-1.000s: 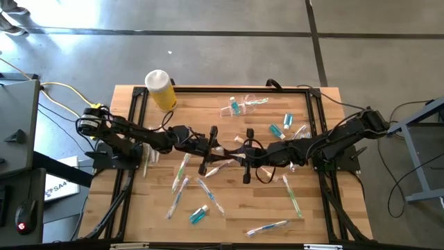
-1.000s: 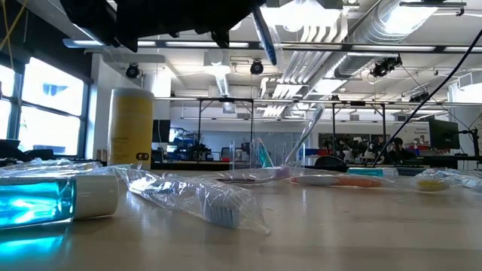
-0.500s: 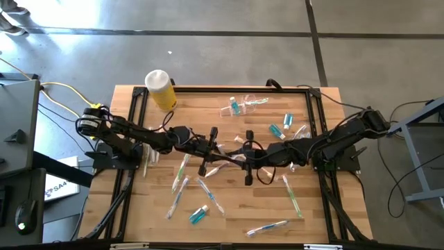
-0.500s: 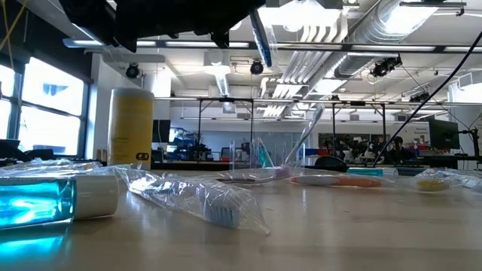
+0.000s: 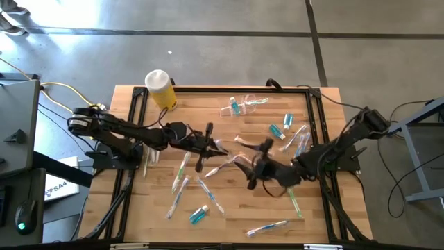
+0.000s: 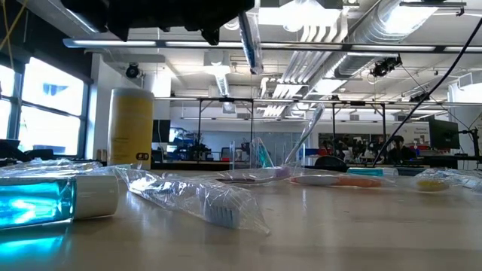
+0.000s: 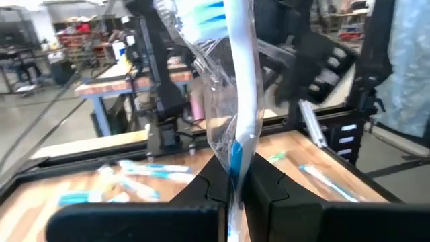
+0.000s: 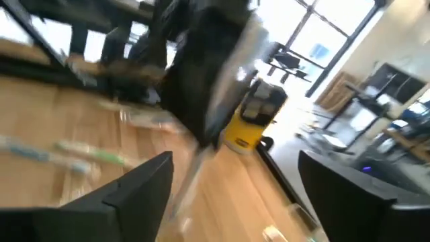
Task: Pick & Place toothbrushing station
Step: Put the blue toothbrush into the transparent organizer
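My left gripper (image 5: 212, 146) hangs over the middle of the table, shut on a clear-wrapped toothbrush with a blue-and-white head (image 7: 236, 101). In the low view the toothbrush (image 6: 248, 39) shows high above the table top. My right gripper (image 5: 250, 167) stands open just to the right of it, nothing between its fingers (image 8: 138, 191). The small clear cup (image 5: 236, 105) lies at the far middle with a teal item in it. Several more wrapped toothbrushes (image 5: 182, 167) and teal white-capped tubes (image 5: 198, 214) lie flat on the wood. My left gripper pinches the wrapped toothbrush's handle (image 7: 232, 176) between its two fingers, wrapper and brush together. The brush runs on past the fingertips to its bristle end (image 7: 205, 10). It is lifted clear of the table.
A yellow cylinder container with a white top (image 5: 161, 89) stands at the far left corner. A black frame (image 5: 136, 111) runs round the table's edges. Loose brushes lie near the front edge (image 5: 267, 227) and at the right (image 5: 293, 200).
My right gripper has opened, let go of the toothbrush and drawn back toward the table's right and near edge. My left gripper has shut on the toothbrush and barely moved, holding it clear of the table.
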You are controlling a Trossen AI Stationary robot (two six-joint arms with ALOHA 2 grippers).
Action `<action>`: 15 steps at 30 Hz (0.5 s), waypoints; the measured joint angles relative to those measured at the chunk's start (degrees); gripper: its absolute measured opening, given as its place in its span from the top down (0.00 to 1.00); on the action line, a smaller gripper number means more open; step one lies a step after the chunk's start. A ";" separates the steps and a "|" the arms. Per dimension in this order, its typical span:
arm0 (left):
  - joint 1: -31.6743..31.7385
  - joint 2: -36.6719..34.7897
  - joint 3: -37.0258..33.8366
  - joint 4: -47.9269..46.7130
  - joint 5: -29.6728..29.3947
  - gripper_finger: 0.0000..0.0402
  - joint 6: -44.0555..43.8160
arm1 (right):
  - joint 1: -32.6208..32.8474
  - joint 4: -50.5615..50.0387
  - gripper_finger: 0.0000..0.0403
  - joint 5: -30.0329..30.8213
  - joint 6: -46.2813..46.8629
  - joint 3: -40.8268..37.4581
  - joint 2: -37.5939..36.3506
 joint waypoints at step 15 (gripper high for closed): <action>16.35 -11.59 -0.03 -6.55 6.22 0.97 0.86 | 8.66 -7.19 0.19 11.72 9.79 0.00 0.00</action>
